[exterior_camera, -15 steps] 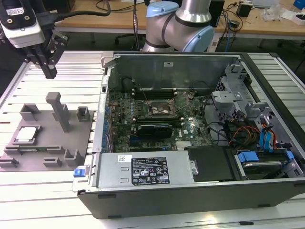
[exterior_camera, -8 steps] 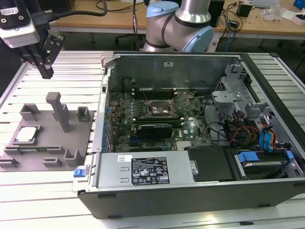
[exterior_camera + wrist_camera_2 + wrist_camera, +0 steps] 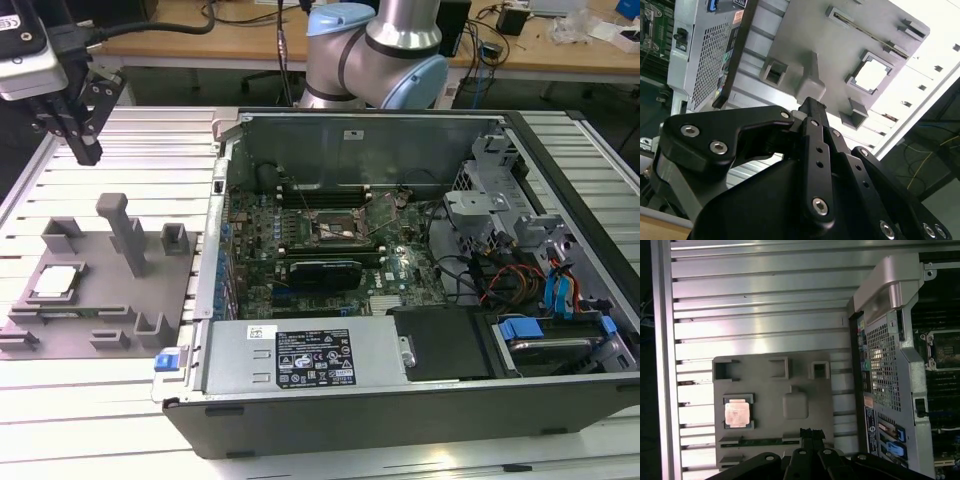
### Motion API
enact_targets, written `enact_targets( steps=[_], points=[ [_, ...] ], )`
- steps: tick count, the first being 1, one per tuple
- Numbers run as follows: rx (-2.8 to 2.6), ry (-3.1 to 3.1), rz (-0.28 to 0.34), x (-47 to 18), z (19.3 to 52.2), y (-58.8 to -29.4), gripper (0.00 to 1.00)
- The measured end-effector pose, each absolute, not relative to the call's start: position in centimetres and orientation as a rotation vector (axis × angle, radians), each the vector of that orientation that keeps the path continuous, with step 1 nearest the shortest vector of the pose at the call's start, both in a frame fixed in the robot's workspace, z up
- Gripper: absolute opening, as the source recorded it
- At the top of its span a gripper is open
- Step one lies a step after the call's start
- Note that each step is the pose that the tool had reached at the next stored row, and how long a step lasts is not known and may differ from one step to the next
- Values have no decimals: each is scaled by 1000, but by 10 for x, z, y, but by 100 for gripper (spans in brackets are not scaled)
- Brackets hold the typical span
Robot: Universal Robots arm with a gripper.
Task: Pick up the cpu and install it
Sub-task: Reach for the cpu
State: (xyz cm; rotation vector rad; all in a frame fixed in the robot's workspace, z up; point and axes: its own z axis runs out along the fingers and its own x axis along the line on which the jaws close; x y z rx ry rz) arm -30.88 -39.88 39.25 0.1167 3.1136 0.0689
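Observation:
The cpu (image 3: 55,281) is a small square chip with a silvery top. It lies flat in a recess of the grey fixture plate (image 3: 112,292) on the exterior view's left. My gripper (image 3: 88,152) hangs well above the far end of that plate, its black fingers together and holding nothing. In both wrist views the cpu (image 3: 872,76) (image 3: 737,413) rests in its nest on the plate (image 3: 805,40) (image 3: 765,405), apart from the gripper (image 3: 812,103) (image 3: 811,433). The open socket (image 3: 335,230) sits on the motherboard inside the computer case.
A tall grey post (image 3: 125,232) and several small blocks rise from the fixture plate. The open computer case (image 3: 300,410) fills the exterior view's right, its metal wall (image 3: 885,365) beside the plate. The arm's base (image 3: 375,50) stands behind the case. A ribbed aluminium table (image 3: 760,295) lies underneath.

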Motion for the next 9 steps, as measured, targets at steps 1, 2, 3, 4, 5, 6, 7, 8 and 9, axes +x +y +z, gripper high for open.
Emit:
enact_targets(
  steps=[1, 2, 3, 4, 5, 6, 7, 8, 9],
  points=[
    [117, 3114, 69, -310, 393, -399, 11],
    [117, 3114, 69, -310, 393, -399, 11],
    [117, 3114, 69, -311, 393, -399, 11],
    [117, 3114, 69, -312, 393, -399, 11],
    [117, 3114, 69, -313, 393, -399, 11],
    [117, 3114, 69, -313, 393, -399, 11],
    [117, 3114, 69, -314, 393, -399, 11],
    [117, 3114, 69, -316, 393, -399, 11],
    [117, 3114, 69, -319, 392, -399, 11]
  ],
)
